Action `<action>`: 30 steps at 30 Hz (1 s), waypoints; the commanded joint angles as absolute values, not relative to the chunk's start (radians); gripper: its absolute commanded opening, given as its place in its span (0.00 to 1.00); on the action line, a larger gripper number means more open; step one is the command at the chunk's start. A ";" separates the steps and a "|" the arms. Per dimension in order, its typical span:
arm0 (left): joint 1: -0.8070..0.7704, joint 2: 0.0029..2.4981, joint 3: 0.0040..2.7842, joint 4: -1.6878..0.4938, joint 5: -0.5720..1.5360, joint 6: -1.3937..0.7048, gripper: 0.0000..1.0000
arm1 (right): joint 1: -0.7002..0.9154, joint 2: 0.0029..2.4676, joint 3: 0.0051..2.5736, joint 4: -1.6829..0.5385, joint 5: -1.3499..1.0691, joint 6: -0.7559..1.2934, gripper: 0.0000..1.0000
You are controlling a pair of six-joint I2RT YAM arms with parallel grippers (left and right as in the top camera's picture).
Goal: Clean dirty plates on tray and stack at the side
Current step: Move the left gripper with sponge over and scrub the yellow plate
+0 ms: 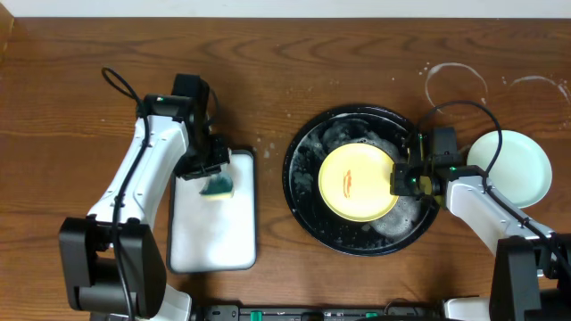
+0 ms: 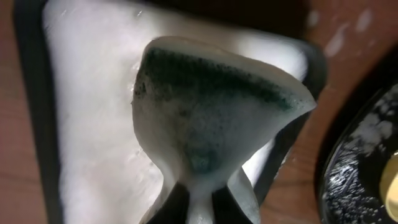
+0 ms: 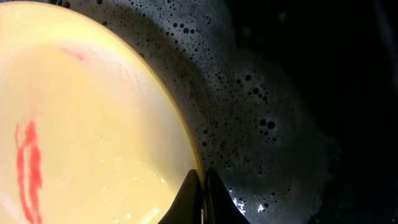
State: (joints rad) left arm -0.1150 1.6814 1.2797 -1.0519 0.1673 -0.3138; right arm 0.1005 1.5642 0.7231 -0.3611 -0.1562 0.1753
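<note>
1. Yellow plate [image 1: 359, 181] lies in the black tray [image 1: 299, 192], near its middle, with one red smear [image 1: 349, 183] on its face. My right wrist view crops the plate at the left and bottom edges.
2. Right claw [image 1: 403, 178] is clamped on that plate's right rim. One finger sits over the plate and the other over the foam [image 3: 267, 118], the two almost meeting.
3. Left claw [image 1: 207, 169] is squeezed tight on the sponge [image 1: 217, 186] above the top end of the white tray [image 1: 212, 245]. I cannot tell whether the sponge touches the tray. In the left wrist view the sponge is pinched to a waist, blurred, and fills about a third of the frame. The fingertips run off the bottom edge.
4. Mint-green plate [image 1: 522, 169] sits on the desk [image 1: 268, 71] right of the black tray, apart from it. My right arm hides its lower-left edge. I cannot make out whether it is one plate or a stack.
5. Count in view: two plates (one yellow, one mint-green), two trays, one sponge, and two whitish water rings [image 1: 456, 85] at upper right.
</note>
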 commanded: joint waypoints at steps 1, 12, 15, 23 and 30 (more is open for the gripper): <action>-0.145 1.681 1.246 -1.039 0.191 -0.315 0.08 | 0.097 1.578 0.738 -0.358 -0.132 0.186 0.01; -0.210 1.681 1.230 -0.996 0.152 -0.315 0.07 | 0.097 1.578 0.738 -0.355 -0.132 0.186 0.01; -0.267 1.681 1.250 -0.878 0.377 -0.321 0.07 | 0.097 1.578 0.738 -0.355 -0.132 0.186 0.01; -0.508 1.718 1.251 -0.618 0.412 -0.496 0.07 | 0.100 1.578 0.738 -0.356 -0.132 0.187 0.01; -0.674 1.865 1.337 -0.474 0.412 -0.564 0.07 | 0.100 1.578 0.738 -0.356 -0.139 0.187 0.01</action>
State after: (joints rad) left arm -0.6380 1.7969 1.2640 -0.4900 0.3962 -0.5106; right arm 0.1005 1.5642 0.7231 -0.3584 -0.1562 0.1753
